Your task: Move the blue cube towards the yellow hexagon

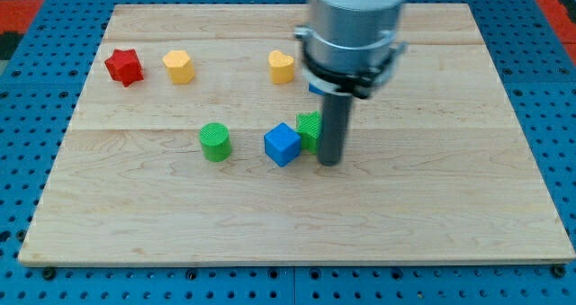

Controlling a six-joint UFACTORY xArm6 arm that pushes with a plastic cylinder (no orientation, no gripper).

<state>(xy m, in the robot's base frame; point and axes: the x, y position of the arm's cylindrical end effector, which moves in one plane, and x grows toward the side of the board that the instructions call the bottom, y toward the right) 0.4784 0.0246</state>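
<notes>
The blue cube (pixel 282 145) sits near the middle of the wooden board. The yellow hexagon (pixel 179 67) lies toward the view's upper left, far from the cube. My tip (pixel 330 162) rests on the board just to the right of the blue cube, with a small gap between them. A green block (pixel 308 129) stands right behind the cube and touches the left side of my rod; its shape is partly hidden.
A green cylinder (pixel 215 142) stands left of the blue cube. A red star (pixel 124 67) lies at the far upper left, next to the hexagon. A yellow heart-like block (pixel 281 67) sits at the top centre. The arm's grey body (pixel 353 26) hides part of the board's top.
</notes>
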